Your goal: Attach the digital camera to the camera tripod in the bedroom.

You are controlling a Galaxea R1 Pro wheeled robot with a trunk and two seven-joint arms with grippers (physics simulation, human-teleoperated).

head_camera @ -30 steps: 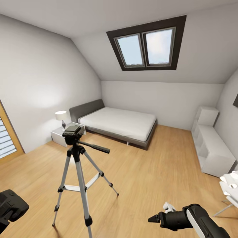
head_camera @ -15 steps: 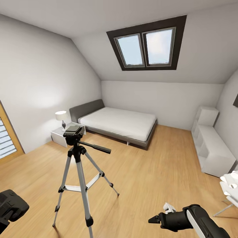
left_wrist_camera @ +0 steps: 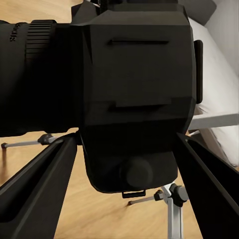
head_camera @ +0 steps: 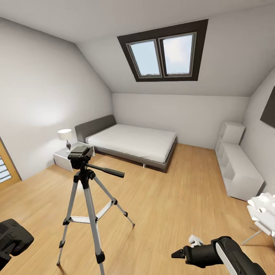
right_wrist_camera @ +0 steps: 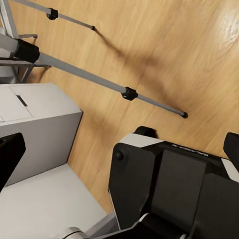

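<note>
Left claw [left_wrist_camera: 124,164] grips the digital camera [left_wrist_camera: 134,99], lens cropped; right claw's [head_camera: 179,253] opening unclear

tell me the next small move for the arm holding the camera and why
Probably lift the left gripper and carry the camera up toward the tripod's black head. In the head view the camera sits low, well below and to the left of that bare head, and the wrist view shows it held between the fingers, so nothing needs regrasping first.
</note>
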